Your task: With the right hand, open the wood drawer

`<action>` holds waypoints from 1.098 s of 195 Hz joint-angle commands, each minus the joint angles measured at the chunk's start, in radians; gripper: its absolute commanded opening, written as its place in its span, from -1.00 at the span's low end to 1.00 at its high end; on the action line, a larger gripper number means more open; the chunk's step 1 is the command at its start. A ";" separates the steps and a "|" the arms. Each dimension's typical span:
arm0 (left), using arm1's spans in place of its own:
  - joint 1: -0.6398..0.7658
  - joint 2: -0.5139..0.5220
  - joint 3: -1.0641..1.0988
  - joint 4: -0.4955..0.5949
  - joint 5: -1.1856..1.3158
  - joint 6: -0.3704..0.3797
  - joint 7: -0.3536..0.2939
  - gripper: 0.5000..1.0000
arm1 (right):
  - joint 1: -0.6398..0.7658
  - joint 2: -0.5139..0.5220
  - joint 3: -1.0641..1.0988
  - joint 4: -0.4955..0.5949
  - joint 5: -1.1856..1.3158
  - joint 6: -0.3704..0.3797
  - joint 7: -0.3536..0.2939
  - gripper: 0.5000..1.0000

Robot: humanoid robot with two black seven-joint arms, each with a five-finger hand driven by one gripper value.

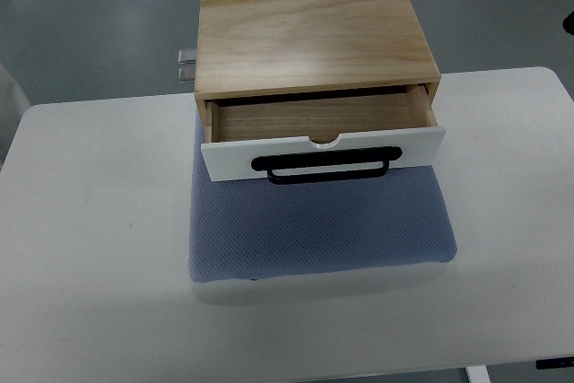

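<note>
Standing across most of the view is a white table (90,248), and no robot hand or arm shows anywhere in the picture, so I cannot tell how the right hand's fingers are set.

On the table lies a blue-grey padded mat (323,226) with a fine dotted weave. Its far part sits under the wooden drawer box (314,38), which occupies the far middle of the table, its back overhanging the far edge. A small metal bracket (186,65) projects from the box's left side.

The drawer (318,118) is already partly drawn out toward the camera. Its bare wooden floor is exposed and appears empty. The white front panel (224,161) stands clear of the box body and has a shallow notch in the middle of its top edge. A black bar handle (327,168) is fixed across the panel's lower part, running side to side, with a gap behind the bar.

Assessment: the task looks largely accomplished as things lie. The drawer is judged rigid and light, being empty, and should slide with little force. The box itself may be light enough to creep on the mat if pulled sharply, though the textured mat probably resists that. The proper point of hold is the middle of the black handle, fingers hooked behind the bar, pulling straight toward the robot to avoid skewing the drawer in its runners.
</note>
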 commanded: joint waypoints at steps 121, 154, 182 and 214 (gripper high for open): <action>-0.001 0.000 0.000 0.000 0.000 0.000 0.000 1.00 | -0.188 0.140 0.137 -0.202 0.146 -0.145 0.083 0.78; -0.001 0.000 0.000 0.000 0.000 0.000 0.000 1.00 | -0.206 0.144 0.135 -0.222 0.144 -0.148 0.097 0.78; -0.001 0.000 0.000 0.000 0.000 0.000 0.000 1.00 | -0.228 0.170 0.133 -0.222 0.144 -0.174 0.099 0.78; -0.001 0.000 0.000 0.000 0.000 0.000 0.000 1.00 | -0.234 0.173 0.135 -0.222 0.146 -0.180 0.115 0.78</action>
